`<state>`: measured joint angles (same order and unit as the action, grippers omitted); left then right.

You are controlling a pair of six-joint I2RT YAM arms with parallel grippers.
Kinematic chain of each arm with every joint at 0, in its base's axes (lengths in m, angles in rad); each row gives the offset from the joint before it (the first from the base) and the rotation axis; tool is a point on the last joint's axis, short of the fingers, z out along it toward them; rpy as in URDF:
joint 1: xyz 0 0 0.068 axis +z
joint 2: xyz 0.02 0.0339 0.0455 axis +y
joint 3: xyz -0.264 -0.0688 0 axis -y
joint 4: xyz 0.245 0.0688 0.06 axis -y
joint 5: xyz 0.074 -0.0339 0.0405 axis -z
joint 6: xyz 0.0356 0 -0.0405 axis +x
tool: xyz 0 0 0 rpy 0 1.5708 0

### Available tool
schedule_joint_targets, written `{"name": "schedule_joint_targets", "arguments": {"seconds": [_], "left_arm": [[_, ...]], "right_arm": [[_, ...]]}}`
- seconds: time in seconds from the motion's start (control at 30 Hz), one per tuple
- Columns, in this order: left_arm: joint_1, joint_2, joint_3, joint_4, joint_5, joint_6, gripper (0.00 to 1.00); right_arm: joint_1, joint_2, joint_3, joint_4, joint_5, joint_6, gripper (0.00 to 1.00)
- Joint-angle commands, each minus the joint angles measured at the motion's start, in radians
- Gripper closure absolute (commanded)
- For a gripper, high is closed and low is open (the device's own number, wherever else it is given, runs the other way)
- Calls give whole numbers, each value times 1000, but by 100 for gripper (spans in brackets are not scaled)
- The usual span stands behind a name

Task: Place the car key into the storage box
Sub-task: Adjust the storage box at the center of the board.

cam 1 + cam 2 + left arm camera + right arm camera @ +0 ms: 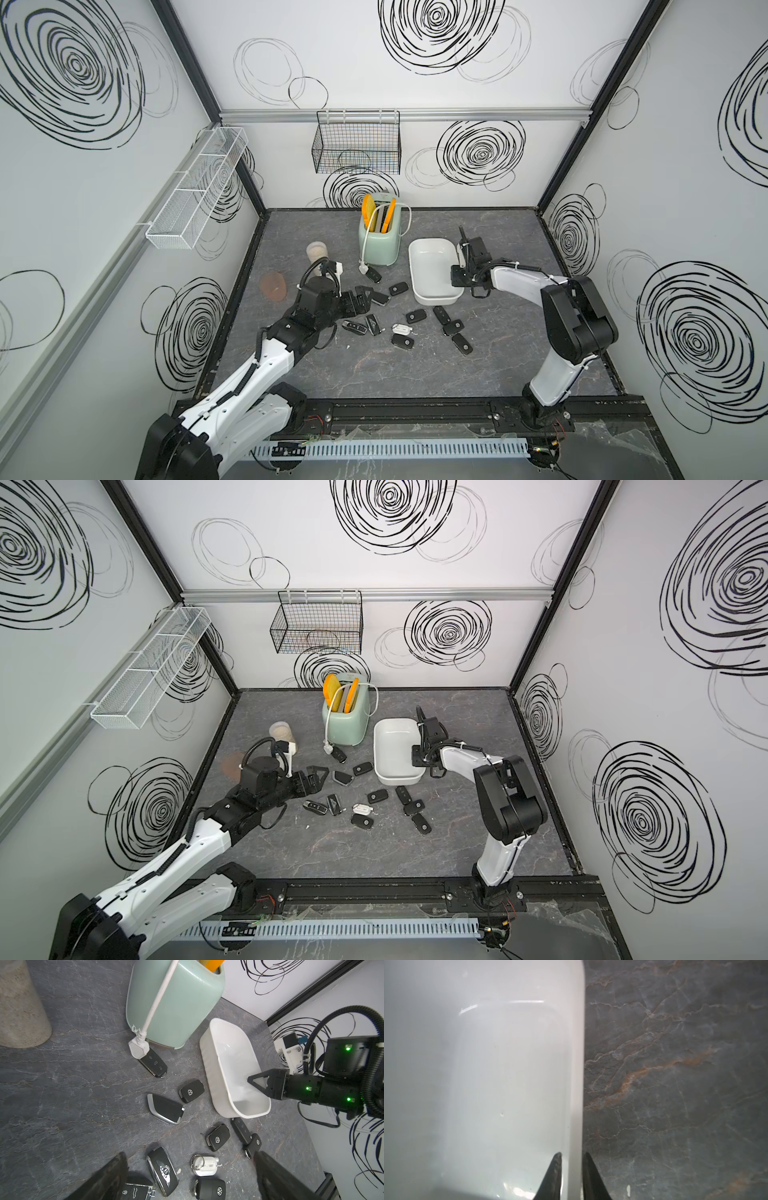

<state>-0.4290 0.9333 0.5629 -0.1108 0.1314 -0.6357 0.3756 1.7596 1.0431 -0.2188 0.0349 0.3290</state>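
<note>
Picking step: your left pincer hangs wide apart above the car keys, which lie on the table beside the storage box. Your right pincer straddles the box wall; I cannot tell if it grips. Next, lower onto one key.

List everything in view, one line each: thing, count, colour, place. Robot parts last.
storage box: one, white, right of the toaster, nothing seen inside
car keys: ten, black or black-and-silver, scattered left of and in front of the box
key tag: one, white, among the keys
toaster: one, mint green, back centre
slices: two, orange, in the toaster's slots
cord: one, white, down the toaster's front
cup: one, frosted beige, by the left arm
disc: one, brown, left table edge
wire basket: one, black, back wall
mesh rack: one, white, left wall
table: one, dark grey marble
left gripper: open, above the keys
right gripper: astride the box's wall, grip unclear
</note>
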Motion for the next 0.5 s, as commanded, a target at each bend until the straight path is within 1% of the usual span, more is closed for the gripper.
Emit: {"name": "schedule_joint_targets", "arguments": {"seconds": [0.0,0.07,0.13,0.33,0.47], "left_arm": [[-15,19,-11,34,11,-15,2],[-26,30,-11,44,18,-16,2],[-40,40,-11,54,23,-19,2],[-106,66,-11,93,22,-40,2],[-152,93,-15,114,15,-60,2]], "right_arm": [[-2,-46,-3,-33,-25,16,62],[-1,-79,-2,-44,-35,15,45],[1,-122,-10,-54,-61,13,36],[23,-289,-83,-88,-170,-13,23],[64,-386,-158,-86,-232,-14,19]]}}
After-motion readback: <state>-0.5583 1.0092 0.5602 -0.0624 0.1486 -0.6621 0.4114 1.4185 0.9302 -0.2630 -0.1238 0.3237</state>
